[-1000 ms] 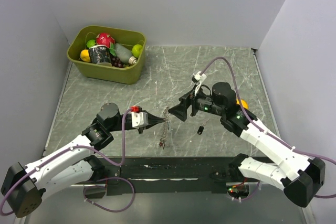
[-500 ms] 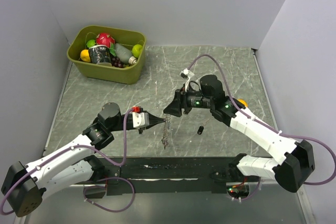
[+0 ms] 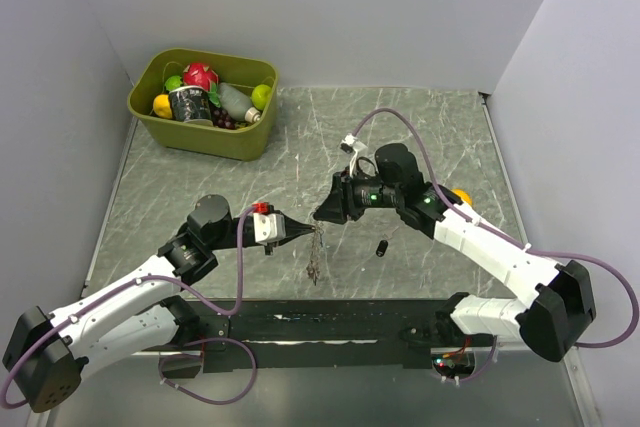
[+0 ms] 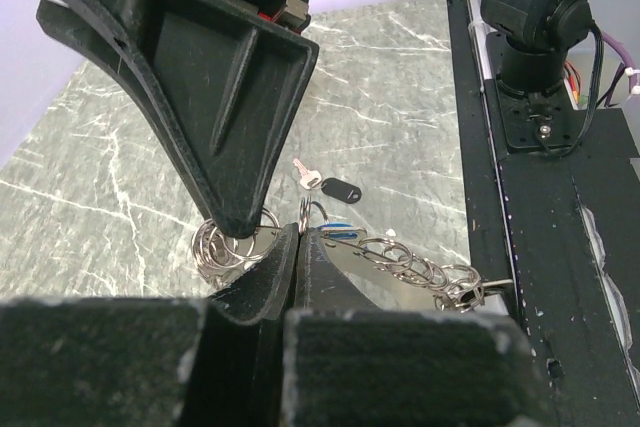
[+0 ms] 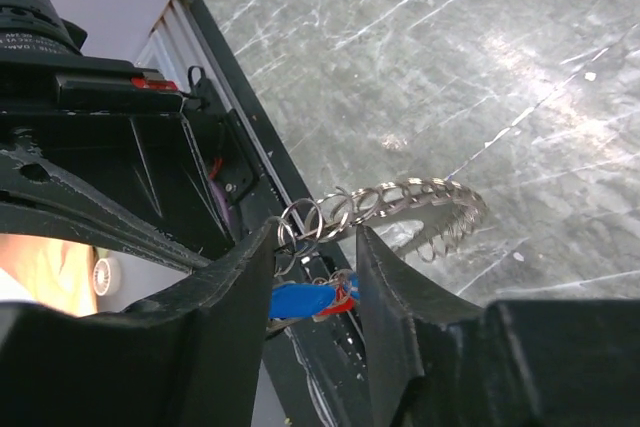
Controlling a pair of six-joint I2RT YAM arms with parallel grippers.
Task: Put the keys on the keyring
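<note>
Right claw point(image 5: 315, 247) has swung in, narrowing halfway around the keyring point(image 5: 400, 197), metal rings between its fingers point(image 5: 400, 297), grip unclear; left claw point(image 4: 298, 247) stays clamped on it, but threading isn't near yet

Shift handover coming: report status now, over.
Left claw shut on silver metal ring chain. Right claw open, straddling its rings. Small black-headed key lies apart, untouched. Nothing blocking.
</note>
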